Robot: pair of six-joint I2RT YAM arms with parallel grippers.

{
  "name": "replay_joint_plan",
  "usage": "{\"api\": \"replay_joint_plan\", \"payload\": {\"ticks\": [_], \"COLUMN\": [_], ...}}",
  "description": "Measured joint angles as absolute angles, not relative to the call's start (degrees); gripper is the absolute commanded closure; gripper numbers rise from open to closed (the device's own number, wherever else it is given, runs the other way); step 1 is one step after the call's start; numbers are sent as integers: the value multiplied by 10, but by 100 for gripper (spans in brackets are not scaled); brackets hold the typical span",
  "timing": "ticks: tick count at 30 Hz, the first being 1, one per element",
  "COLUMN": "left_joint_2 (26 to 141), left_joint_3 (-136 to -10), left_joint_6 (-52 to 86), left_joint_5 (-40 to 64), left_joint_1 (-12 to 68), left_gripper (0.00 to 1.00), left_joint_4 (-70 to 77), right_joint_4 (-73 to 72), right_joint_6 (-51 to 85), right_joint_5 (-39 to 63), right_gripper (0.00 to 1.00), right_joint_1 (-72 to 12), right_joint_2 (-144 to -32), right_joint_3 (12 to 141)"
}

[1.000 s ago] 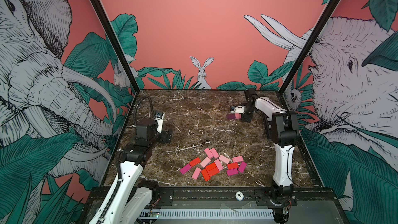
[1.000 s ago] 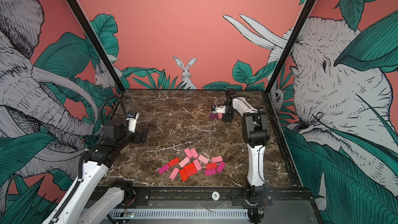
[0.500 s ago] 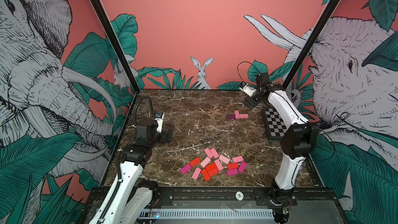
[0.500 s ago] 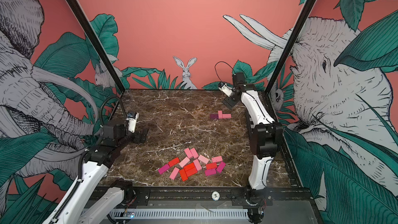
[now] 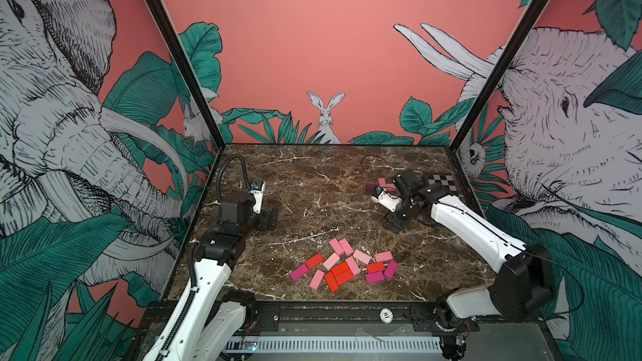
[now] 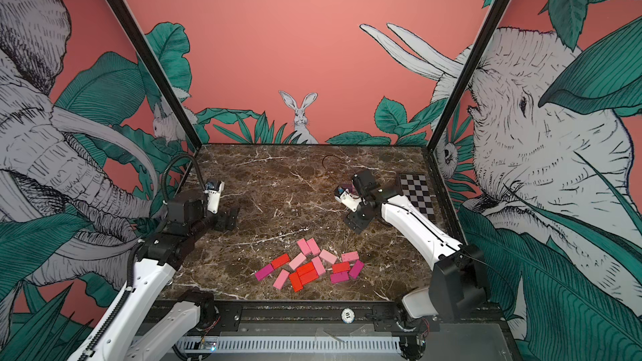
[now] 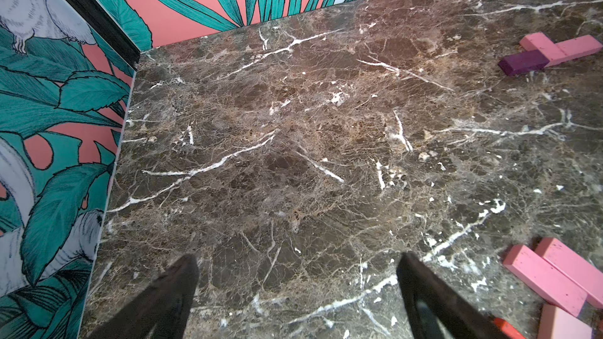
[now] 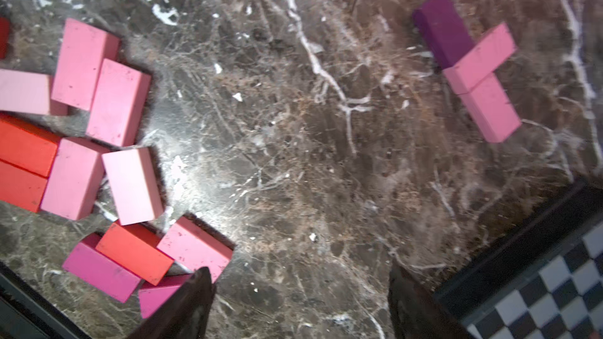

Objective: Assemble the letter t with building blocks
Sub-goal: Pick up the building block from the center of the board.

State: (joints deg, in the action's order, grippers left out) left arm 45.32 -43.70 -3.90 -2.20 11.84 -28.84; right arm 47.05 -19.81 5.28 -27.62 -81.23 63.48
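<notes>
Right wrist view, right pincer [image 8: 298,272] parted and empty, loose building blocks [image 8: 107,125] close beside one jaw, three-block t start [image 8: 473,66] farther ahead, probably poised to fetch another piece.

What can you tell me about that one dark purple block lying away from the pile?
The dark purple block is a small rectangular brick, matte, and looks like painted wood. It lies flat on the brown marble table, farther back than the heap of blocks and off to the right. One short end meets the long side of a pink block set crosswise to it. Nothing holds it.
</notes>
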Motion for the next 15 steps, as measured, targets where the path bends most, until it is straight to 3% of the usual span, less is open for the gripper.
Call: {"api": "replay_joint_plan", "payload": {"ticks": [4,15], "left_joint_2": [457,458], "left_joint_3": [-437,-437], "left_joint_6": [-39,-39], "left_joint_5": [-24,-38], "left_joint_1": [118,118], "left_gripper": [3,2], "left_joint_4": [-288,-288], "right_joint_4": [449,384], "right_joint_6": [-142,-36], "right_joint_5": [72,90], "right_gripper": [31,33], "right_joint_1": [-317,-436], "right_joint_2": [-819,-889], "right_joint_3": [599,570]}}
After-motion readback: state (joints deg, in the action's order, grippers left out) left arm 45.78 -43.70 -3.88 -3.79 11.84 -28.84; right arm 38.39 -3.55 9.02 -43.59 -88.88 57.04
